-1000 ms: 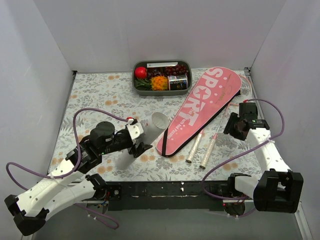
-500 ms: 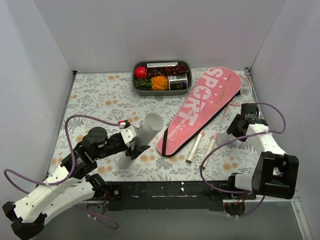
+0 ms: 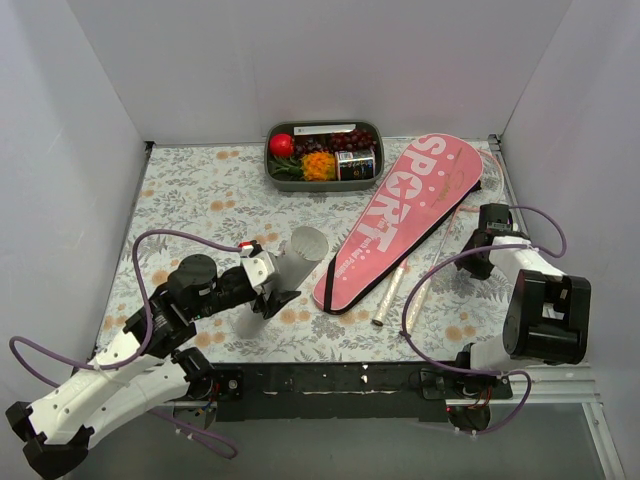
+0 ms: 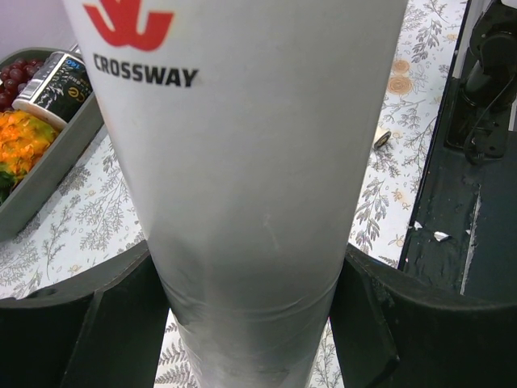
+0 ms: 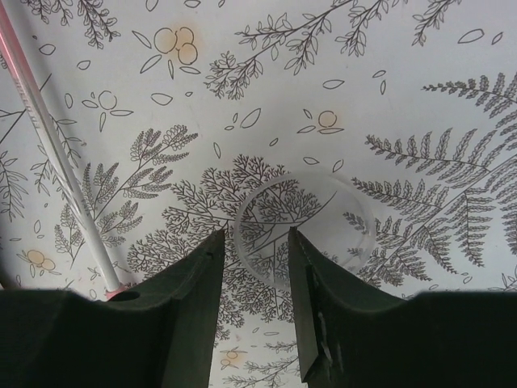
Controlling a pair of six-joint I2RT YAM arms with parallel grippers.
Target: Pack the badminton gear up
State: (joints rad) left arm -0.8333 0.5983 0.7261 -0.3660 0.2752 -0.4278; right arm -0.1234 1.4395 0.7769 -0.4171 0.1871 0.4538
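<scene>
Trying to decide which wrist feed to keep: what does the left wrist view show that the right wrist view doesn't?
Only the left wrist view: the white tube, lettered CROSSWAY, clamped in the left gripper, plus a corner of the grey food tray and the black base rail. Only the right wrist view: a thin pink racket shaft and a clear round ring lying flat beneath the open right gripper. Both: the floral tablecloth and each camera's own dark fingers at the bottom edge.
</scene>
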